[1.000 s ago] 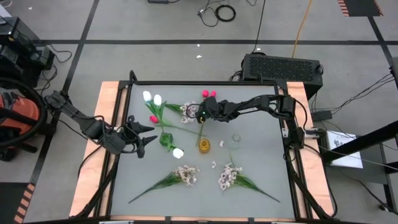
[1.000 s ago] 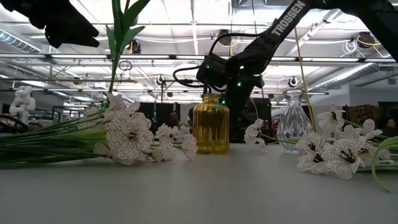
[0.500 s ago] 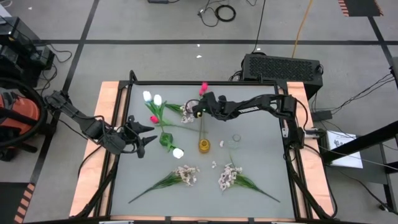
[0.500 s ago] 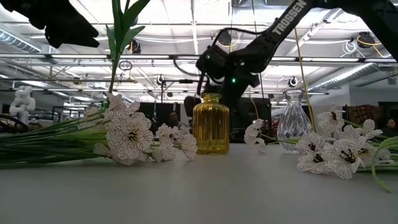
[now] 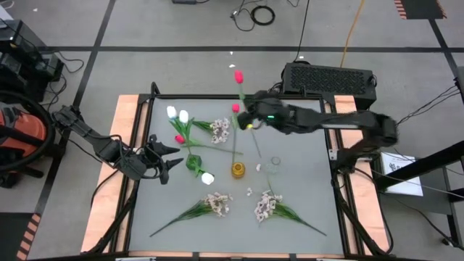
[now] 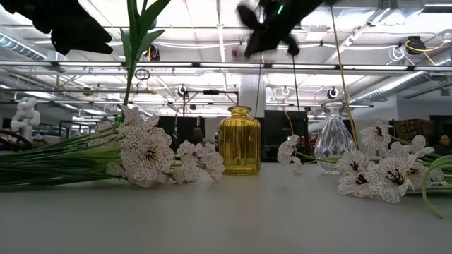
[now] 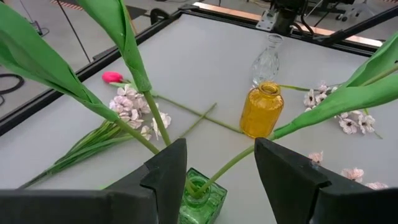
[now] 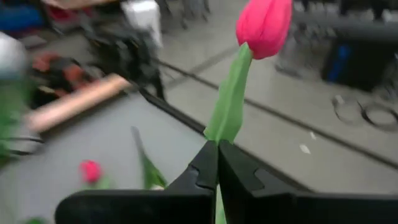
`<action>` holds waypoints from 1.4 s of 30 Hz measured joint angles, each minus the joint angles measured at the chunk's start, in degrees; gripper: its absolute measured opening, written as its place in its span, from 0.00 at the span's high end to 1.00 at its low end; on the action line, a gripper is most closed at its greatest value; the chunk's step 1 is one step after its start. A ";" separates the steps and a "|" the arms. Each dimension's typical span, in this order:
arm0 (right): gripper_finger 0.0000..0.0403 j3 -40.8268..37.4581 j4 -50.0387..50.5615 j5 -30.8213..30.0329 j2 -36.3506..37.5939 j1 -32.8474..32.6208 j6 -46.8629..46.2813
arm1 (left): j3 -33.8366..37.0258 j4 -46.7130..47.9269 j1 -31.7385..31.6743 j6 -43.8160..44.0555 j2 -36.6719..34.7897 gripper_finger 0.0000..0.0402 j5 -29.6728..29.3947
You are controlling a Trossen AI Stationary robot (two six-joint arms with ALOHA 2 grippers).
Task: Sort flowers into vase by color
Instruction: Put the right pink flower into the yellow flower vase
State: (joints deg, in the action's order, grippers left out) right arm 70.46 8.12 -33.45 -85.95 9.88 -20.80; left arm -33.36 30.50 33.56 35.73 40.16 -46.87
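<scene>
My right gripper (image 5: pixel 246 118) is raised over the table's far middle, shut on a pink-red tulip (image 5: pixel 238 75) whose bloom (image 8: pixel 264 25) stands above the fingers. A second pink-red tulip (image 5: pixel 235 108) lies flat on the table, its stem running toward the yellow vase (image 5: pixel 238 170). A clear vase (image 5: pixel 273 164) stands to the right of that one. White tulips (image 5: pixel 177 114) stick into the green vase (image 5: pixel 193 164). My left gripper (image 5: pixel 179 157) stands open just left of the green vase (image 7: pixel 200 198); I cannot tell whether it touches. Sprays of pale blossoms (image 5: pixel 217 204) lie flat. My right gripper pinches the tulip's green stem (image 8: pixel 219 134) between its two fingers, a little below the bloom. The fingers come roughly level from the table's right and lie across the stem. The tulip stands almost upright, bloom up, and its long lower stem (image 6: pixel 295 92) hangs below the fingers, above the table.
More blossom sprays lie at the far middle (image 5: pixel 220 130) and the near right (image 5: pixel 267 206), with loose blossoms (image 5: pixel 249 191) between them. A black box (image 5: pixel 330 76) sits beyond the table's far edge. Wooden rails (image 5: pixel 122 145) line the table's sides.
My right gripper has risen steeply from the table's far middle, taking one pink-red tulip with it. That tulip lay flat beside the other and now hangs nearly upright, clear of the table. The second pink-red tulip has stayed where it lay.
</scene>
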 joint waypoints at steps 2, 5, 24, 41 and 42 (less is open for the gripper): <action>1.00 0.00 1.93 -1.07 5.30 -2.39 1.63 | 0.00 0.00 0.00 0.00 0.02 0.51 0.14; 1.00 -2.36 1.82 -5.12 13.66 -7.74 2.88 | 0.00 0.00 0.00 0.00 0.02 0.51 0.15; 1.00 -41.72 -90.16 9.81 8.65 -22.26 28.37 | -0.48 -9.65 -0.04 -4.08 -0.02 0.51 -0.27; 1.00 -25.47 -95.09 14.49 -13.36 -14.51 34.11 | -3.54 -14.07 -0.04 -12.09 -1.08 0.51 5.59; 1.00 -25.20 -96.28 14.47 -14.07 -14.08 33.68 | -3.54 -14.03 -0.04 -12.09 -1.06 0.51 6.16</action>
State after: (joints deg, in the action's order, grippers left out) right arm 45.26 -88.16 -18.98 -100.03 -4.20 12.88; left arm -36.91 16.47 33.52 23.64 39.10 -40.71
